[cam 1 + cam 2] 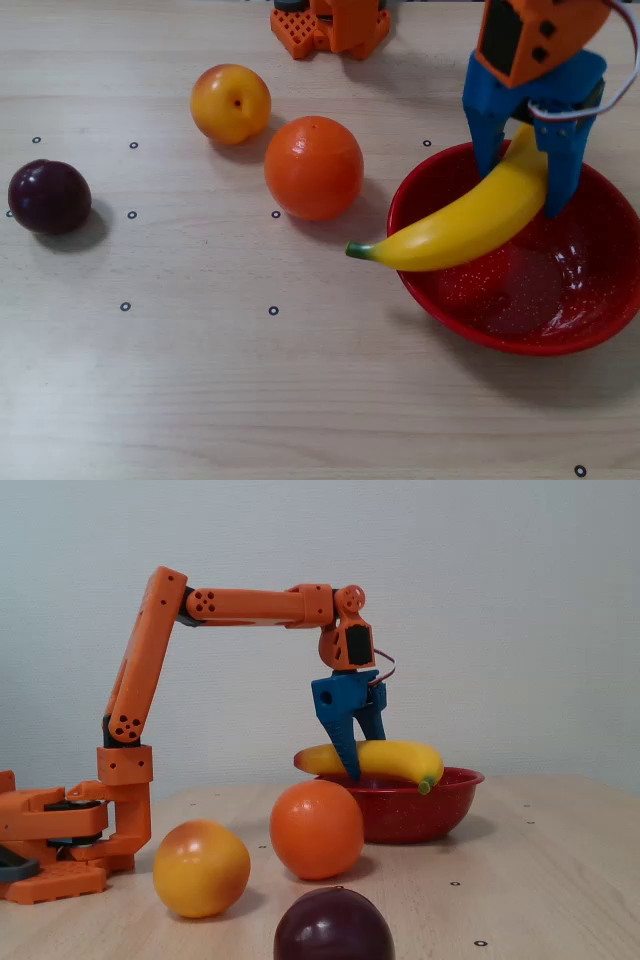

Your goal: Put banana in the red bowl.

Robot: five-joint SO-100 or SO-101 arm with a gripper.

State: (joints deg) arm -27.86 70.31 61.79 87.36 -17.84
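The pale wooden counter (300, 400) carries everything, dotted with small black ring marks. On it the orange arm (150, 650) stands at the left of the fixed view, its base bolted low and its upper links reaching across to the right, ending in the blue tool (524, 170) that hangs over the bowl.

The red bowl (600, 320) sits at the right side of the overhead view, glossy with fine white speckles, its inner floor bare apart from reflections. The banana (470, 225) lies across the bowl's left rim: its middle is between the tool's fingers, with the other end sticking out beyond them, while the green stem end juts out past the rim over the counter. In the fixed view the banana (385, 760) sits level with or just above the rim of the bowl (410, 815); whether it touches the rim cannot be told. The tool (350, 742) is closed narrow around the banana, one blue finger on each side of it.

Left of the bowl in the overhead view, close but apart from it, rests the round orange fruit (313, 167). Further up and left lies the yellow-orange peach (231, 103), near the orange fruit but apart from it. Well apart at the far left sits the dark purple plum (49, 196).
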